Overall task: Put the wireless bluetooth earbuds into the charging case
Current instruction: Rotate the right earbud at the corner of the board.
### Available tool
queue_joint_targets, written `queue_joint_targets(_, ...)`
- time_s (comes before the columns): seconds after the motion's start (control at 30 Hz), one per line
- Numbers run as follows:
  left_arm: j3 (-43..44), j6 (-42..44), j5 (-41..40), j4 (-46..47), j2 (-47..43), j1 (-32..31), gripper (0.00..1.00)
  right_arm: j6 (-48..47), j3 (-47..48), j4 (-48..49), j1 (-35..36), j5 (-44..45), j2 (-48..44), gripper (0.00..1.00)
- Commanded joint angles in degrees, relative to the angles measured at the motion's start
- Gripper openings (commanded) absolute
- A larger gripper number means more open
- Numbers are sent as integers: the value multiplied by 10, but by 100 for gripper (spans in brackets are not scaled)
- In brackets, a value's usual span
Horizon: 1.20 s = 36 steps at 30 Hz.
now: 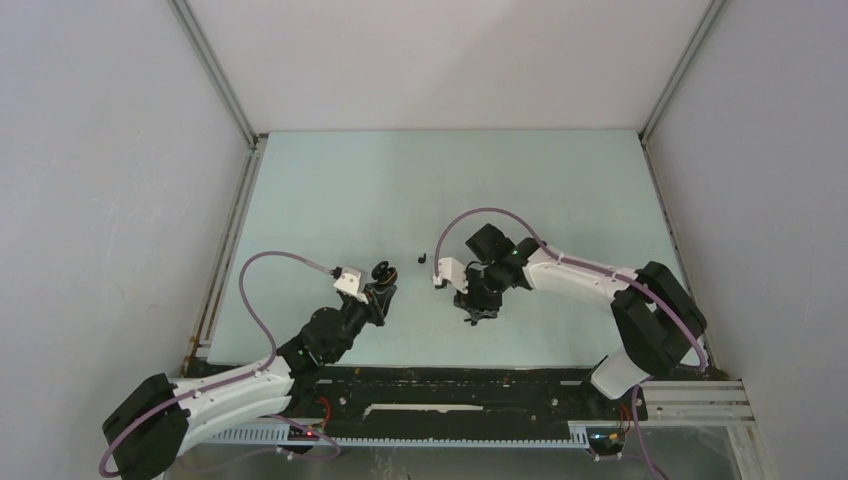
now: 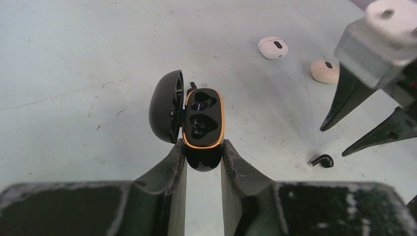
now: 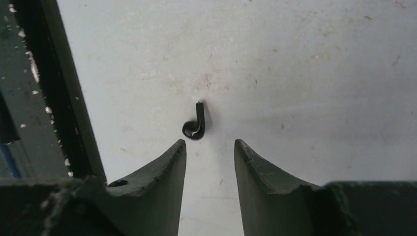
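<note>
My left gripper (image 2: 202,146) is shut on the lower end of a black charging case (image 2: 202,118) with a gold rim. It holds the case with the lid swung open to the left, and both sockets look empty. It also shows in the top view (image 1: 379,283). My right gripper (image 3: 210,144) is open, low over the table, with a black stemmed earbud (image 3: 195,126) lying just beyond its fingertips, untouched. The left wrist view shows that earbud (image 2: 322,160) under the right gripper (image 2: 335,141). A white earbud (image 2: 273,47) and a beige earbud (image 2: 324,71) lie farther off.
Another small black piece (image 1: 421,258) lies on the pale green table (image 1: 330,200) between the two grippers. The table's dark near edge rail (image 3: 54,98) runs close along the near side of the right gripper. Grey walls enclose the table on three sides.
</note>
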Motion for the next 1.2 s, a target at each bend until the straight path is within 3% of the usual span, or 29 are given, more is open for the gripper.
queue_joint_targets(0.0, -3, 4, 1, 23, -8, 5, 3, -22, 20, -41, -30, -65, -35, 44)
queue_joint_targets(0.87, -3, 3, 7, 23, -7, 5, 3, -21, 13, -13, 20, 11, 56, 43)
queue_joint_targets(1.17, -3, 3, 8, 23, -10, 4, 3, -23, 29, -22, 24, 5, 67, 29)
